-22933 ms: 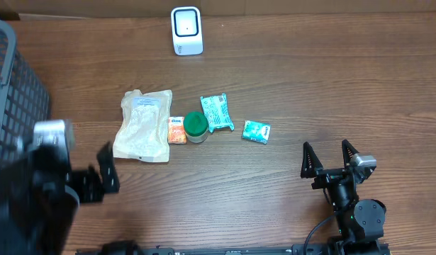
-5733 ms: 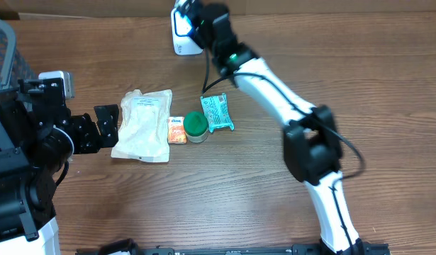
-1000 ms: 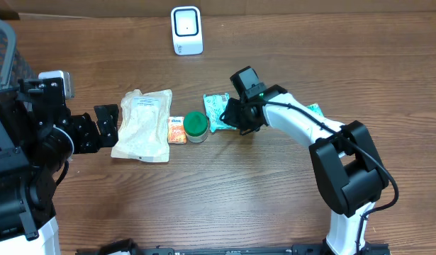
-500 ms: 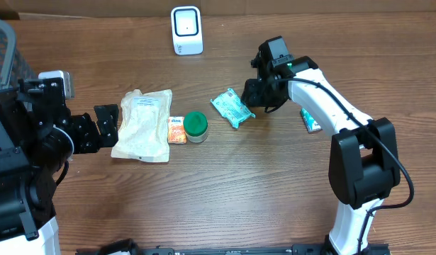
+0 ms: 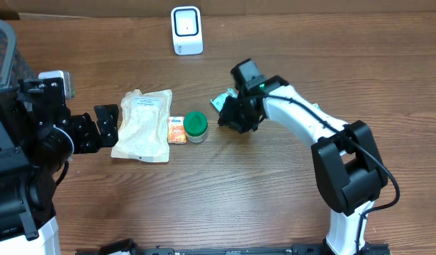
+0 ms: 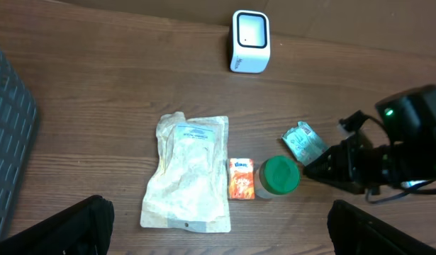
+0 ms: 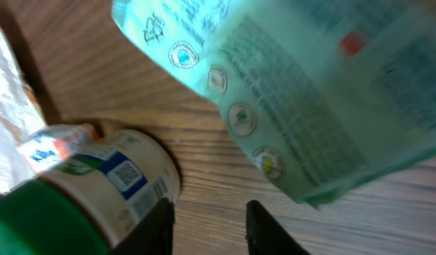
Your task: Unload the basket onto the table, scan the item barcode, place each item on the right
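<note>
Right pincer [image 7: 208,212]: partly open, bare desk [image 5: 203,205] showing between the fingers, nothing held.

Pack [image 7: 310,92] is just past the fingertips, up and right in the wrist view, not between them. Touching or a hair apart: can't tell. Overhead, the right wrist covers most of it and only a teal corner shows.

Long axis runs diagonally in the wrist view, upper left to lower right. The near edge is therefore skewed to the closing line. My read: it needs a forward reach and some wrist twist before closing.

Look: soft teal film pouch, small print, a row of round icons along one edge, a red mark. No barcode on the face that shows. Flat or tipped up: can't tell.

Jar [image 7: 97,191] with green lid sits just beside the pincer on the left. It has its own barcode label, and it looks easy to knock.

Left pincer [image 5: 106,127]: fully open, empty, on the far side of the bag [image 5: 142,124], well apart from the pack. Right arm is clearly nearer.

Scanner [image 5: 186,30] stands at the far edge of the desk, well apart from the pack, so I'd expect a carry after the pick.
</note>
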`<state>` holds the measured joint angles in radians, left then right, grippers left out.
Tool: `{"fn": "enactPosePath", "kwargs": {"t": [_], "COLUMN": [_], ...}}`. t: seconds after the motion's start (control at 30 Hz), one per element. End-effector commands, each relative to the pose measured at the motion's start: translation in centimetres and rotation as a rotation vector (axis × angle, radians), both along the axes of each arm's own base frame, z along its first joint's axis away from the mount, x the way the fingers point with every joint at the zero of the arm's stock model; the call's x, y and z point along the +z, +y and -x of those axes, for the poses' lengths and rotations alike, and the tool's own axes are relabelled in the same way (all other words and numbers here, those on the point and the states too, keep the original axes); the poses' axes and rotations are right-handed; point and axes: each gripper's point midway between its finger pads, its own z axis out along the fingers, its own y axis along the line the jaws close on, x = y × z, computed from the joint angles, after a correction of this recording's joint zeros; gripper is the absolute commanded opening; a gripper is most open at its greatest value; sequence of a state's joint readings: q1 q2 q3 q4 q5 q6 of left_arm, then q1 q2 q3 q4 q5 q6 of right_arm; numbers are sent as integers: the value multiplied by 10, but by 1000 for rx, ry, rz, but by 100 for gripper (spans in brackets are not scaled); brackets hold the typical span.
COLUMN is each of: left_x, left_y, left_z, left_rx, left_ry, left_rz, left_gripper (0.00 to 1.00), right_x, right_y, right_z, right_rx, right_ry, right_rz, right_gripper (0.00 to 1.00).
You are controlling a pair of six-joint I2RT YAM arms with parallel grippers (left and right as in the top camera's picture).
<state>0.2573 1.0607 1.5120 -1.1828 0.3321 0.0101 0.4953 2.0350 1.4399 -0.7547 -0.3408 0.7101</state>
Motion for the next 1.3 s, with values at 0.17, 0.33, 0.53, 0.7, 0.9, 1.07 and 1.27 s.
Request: {"fn": "enactPosePath", "kwargs": {"t": [0.17, 0.33, 0.53, 0.7, 0.9, 1.07, 1.27], "left_x": [7, 7, 7, 7, 7, 7, 7], "left_y": [2, 2, 2, 2, 2, 2, 2], "left_z": [0, 0, 0, 0, 0, 0, 0], "left_rx": [-6, -6, -6, -6, -6, -6, -6], "left_ry": [-22, -22, -22, -22, -22, -22, -22], "left_rz": [-22, -22, -22, -22, -22, -22, -22], "left_gripper": [99, 100, 100, 100, 100, 100, 100], "right_x": [-20, -22, -10, 31, 42, 10, -18], "right_y": [-27, -46, -46, -59, -83, -71, -55], "right_z": [-5, -14, -16, -31, -59, -65, -65], "right_rx": [-70, -69, 19, 51, 18, 35, 55], "right_ry": [24, 5, -14, -86, -163, -125, -83], "right_rz": [63, 99, 26, 20, 10, -30, -99], "right_gripper": [25, 25, 26, 39, 57, 55, 45]}}
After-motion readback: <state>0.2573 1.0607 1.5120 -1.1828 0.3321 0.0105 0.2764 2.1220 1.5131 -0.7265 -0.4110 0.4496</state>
